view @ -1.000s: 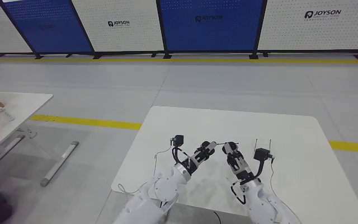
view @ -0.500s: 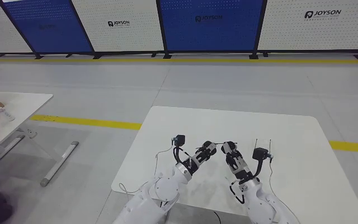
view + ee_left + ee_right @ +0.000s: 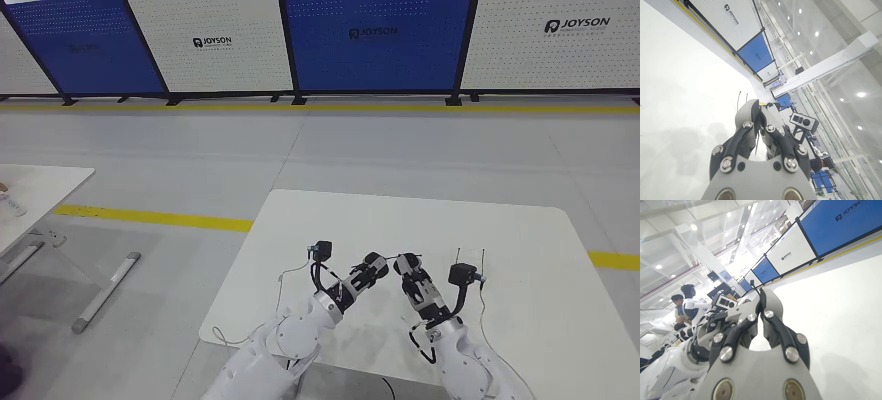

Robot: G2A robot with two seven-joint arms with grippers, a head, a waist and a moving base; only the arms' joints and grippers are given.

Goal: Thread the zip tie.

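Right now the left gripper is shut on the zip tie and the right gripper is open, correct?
No. The right gripper is shut on the zip tie too, as the right wrist view shows; the left gripper grips it as stated.

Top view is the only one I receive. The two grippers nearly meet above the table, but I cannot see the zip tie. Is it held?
Observer: Yes. The right gripper is shut on the zip tie, whose head sticks out past the fingertips.
Operator: And the left one?
Observer: The left gripper is also shut. A thin black strip runs between its fingers, and the free end trails back toward the wrist.
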